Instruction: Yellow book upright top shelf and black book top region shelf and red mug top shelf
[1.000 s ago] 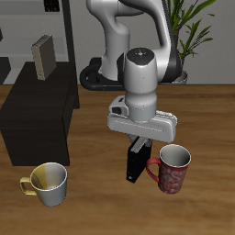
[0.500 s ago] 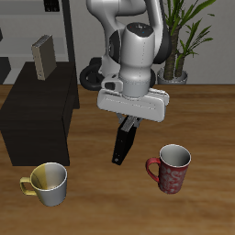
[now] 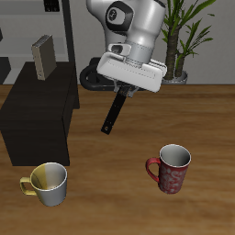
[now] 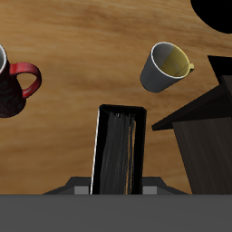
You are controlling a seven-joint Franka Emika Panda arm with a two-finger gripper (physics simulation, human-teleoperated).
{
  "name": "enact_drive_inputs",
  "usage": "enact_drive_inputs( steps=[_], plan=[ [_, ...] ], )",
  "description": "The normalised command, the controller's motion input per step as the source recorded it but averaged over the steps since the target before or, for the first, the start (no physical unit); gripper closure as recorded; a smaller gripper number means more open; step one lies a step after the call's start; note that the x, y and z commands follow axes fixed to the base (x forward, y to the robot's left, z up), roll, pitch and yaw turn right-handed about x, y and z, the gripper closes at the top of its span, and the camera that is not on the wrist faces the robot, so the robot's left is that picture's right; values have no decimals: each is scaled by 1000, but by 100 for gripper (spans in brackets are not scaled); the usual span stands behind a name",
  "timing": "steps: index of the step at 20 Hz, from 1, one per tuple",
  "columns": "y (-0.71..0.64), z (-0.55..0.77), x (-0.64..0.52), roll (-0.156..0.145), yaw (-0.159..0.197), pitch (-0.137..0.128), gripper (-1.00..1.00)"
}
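Note:
My gripper (image 3: 123, 89) is shut on the black book (image 3: 113, 111) and holds it tilted in the air beside the shelf (image 3: 37, 115); the book also shows in the wrist view (image 4: 118, 152). The yellow book (image 3: 42, 57) stands upright on the shelf's top at its back. The red mug (image 3: 171, 169) stands on the table near the front edge, apart from the gripper; it also shows in the wrist view (image 4: 15, 83). The shelf shows in the wrist view (image 4: 204, 140).
A yellow-and-white mug (image 3: 50, 183) stands near the table's front edge, in front of the shelf; it also shows in the wrist view (image 4: 167, 66). A potted plant (image 3: 184, 37) stands behind the robot's base.
The gripper has lifted the black book off the table beside the red mug and carried it up and toward the shelf, tilting it. The mugs and the yellow book have not moved.

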Motion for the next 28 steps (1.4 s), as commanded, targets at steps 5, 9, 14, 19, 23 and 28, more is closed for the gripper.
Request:
enact_drive_inputs(
  steps=[5,9,14,19,23,28],
  plan=[
    [-33,-140,-85,-170,66,27,100],
    [85,-131,-201,-167,52,14,100],
    [-31,18,-257,-223,76,-44,100],
    [-190,473,-177,-255,63,-92,100],
    [16,364,141,-79,130,-111,100],
    [-1,115,322,-66,128,51,100]
  ],
)
